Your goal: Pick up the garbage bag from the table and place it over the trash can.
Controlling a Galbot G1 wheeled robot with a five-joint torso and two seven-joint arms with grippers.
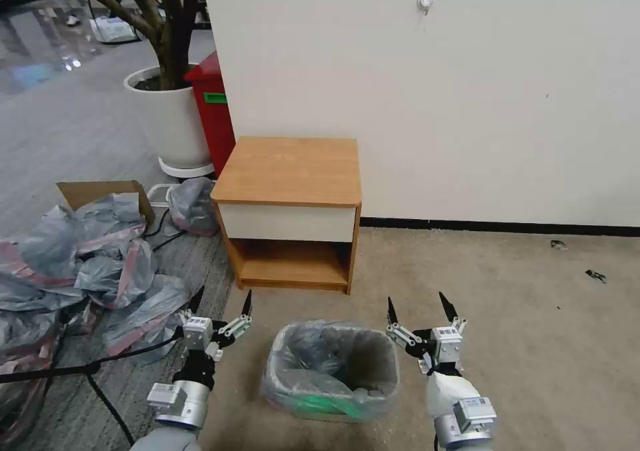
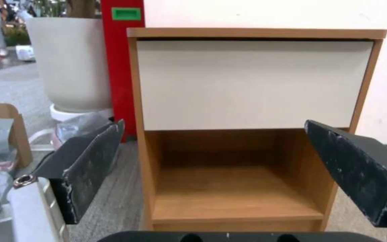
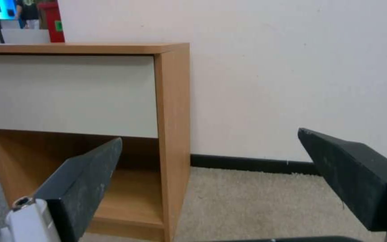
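Note:
The trash can [image 1: 375,363] stands on the carpet in front of the table [image 1: 290,168]. The garbage bag [image 1: 301,352], thin grey plastic, lines the can and is folded over its rim. The tabletop is bare. My left gripper [image 1: 223,304] hovers open just left of the can, and my right gripper [image 1: 418,308] hovers open just right of it. Both hold nothing. The left wrist view has the left gripper [image 2: 222,168] spread wide, facing the table's white drawer [image 2: 252,84]. In the right wrist view the right gripper [image 3: 211,168] is spread before the table's right side [image 3: 173,117].
A heap of grey-and-pink bags [image 1: 87,271] and a cardboard box [image 1: 100,191] lie on the floor to the left, with black cables [image 1: 87,368] running past. A red bin [image 1: 212,111] and a white plant pot [image 1: 170,118] stand behind the table. Small debris [image 1: 595,276] lies on the carpet at right.

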